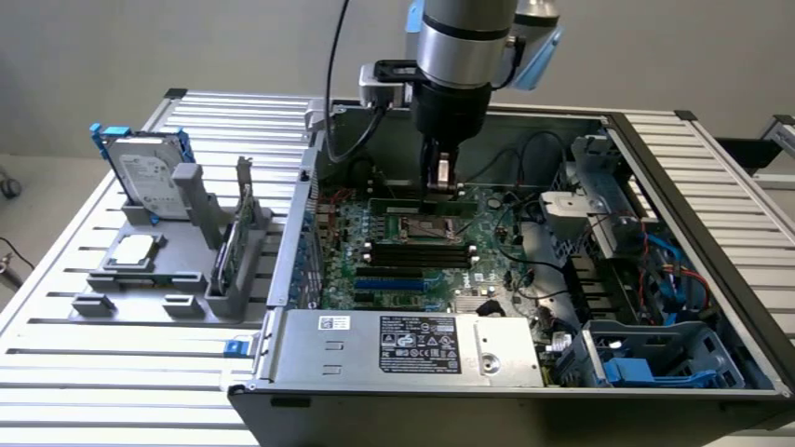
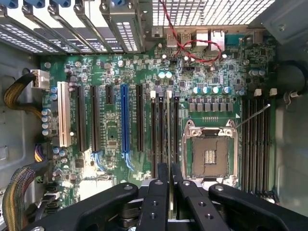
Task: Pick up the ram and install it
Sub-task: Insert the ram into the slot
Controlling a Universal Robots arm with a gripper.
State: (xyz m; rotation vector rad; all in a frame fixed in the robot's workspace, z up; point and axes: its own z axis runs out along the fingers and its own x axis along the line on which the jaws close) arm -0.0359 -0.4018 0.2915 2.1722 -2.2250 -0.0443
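While the fingers (image 2: 161, 179) stand narrow, pinching the ram (image 1: 408, 200) near its middle, you do best to keep the stick level and square with the black slots (image 2: 157, 130) beside the processor socket (image 2: 210, 155), pressing down only once both ends line up. The green ram sits in the exterior view's upper middle, between the fingers, low inside the open computer case (image 1: 497, 414).

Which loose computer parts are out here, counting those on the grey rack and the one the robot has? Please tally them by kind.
Hard drive: 1, upright on the grey rack
Processor chip: 1, flat on the rack
Ram stick: 1, gripped in the tool
Expansion card: 1, upright on the rack
Total: 4
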